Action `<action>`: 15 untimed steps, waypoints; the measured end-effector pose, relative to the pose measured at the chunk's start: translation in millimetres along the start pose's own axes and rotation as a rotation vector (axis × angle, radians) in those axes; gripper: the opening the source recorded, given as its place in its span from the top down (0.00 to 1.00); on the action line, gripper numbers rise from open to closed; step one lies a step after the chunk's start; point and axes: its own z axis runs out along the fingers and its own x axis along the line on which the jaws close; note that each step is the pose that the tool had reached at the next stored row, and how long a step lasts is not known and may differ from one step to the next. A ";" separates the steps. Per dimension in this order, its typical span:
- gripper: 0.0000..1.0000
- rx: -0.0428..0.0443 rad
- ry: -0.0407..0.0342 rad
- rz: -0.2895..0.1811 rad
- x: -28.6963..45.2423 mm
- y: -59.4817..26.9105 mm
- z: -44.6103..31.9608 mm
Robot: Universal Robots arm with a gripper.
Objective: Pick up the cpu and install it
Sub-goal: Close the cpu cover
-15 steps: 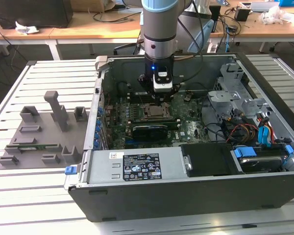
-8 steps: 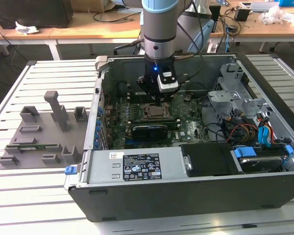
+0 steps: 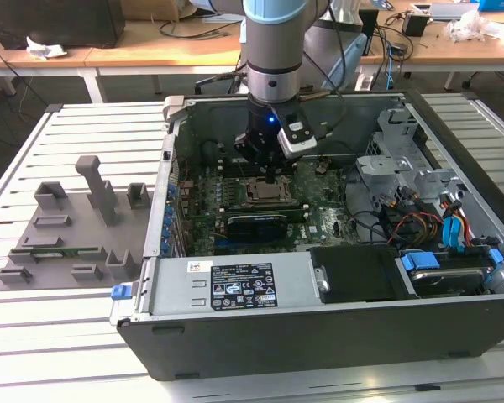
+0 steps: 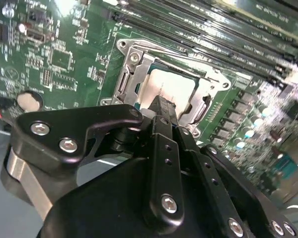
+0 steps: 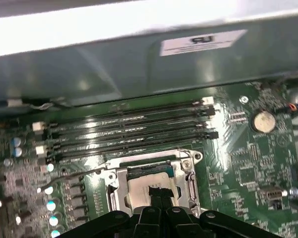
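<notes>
Gripper (image 4: 161,104), fingers pressed together, poised over the cpu (image 4: 174,84) lying in the socket (image 4: 129,79); any contact is hidden by the fingertips.

Counted: 1 arm (image 3: 273,50) with 1 gripper (image 3: 270,178). Directly under the tool tip, 1 cpu (image 4: 171,87) within 1 metal socket frame (image 4: 131,64). Just beyond the tip, 4 long memory slots (image 5: 129,130). Off to one side of the tool, 1 coin cell (image 5: 262,120). Around the tool, 1 motherboard (image 5: 248,163) and 1 open computer case (image 3: 319,336). Well apart from the tool, outside the case, 1 grey fixture plate (image 3: 67,243); farther from the tool, inside the case, 1 power supply (image 3: 231,285).
</notes>
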 end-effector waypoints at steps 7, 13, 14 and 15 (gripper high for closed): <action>0.89 0.0284 0.0021 -0.128 0.7 0.0 0.6; 0.89 0.0283 0.0020 -0.132 13.0 -1.6 3.2; 0.89 0.0283 0.0021 -0.132 14.6 -1.9 3.8; 0.89 0.0283 0.0020 -0.133 16.1 -2.0 4.4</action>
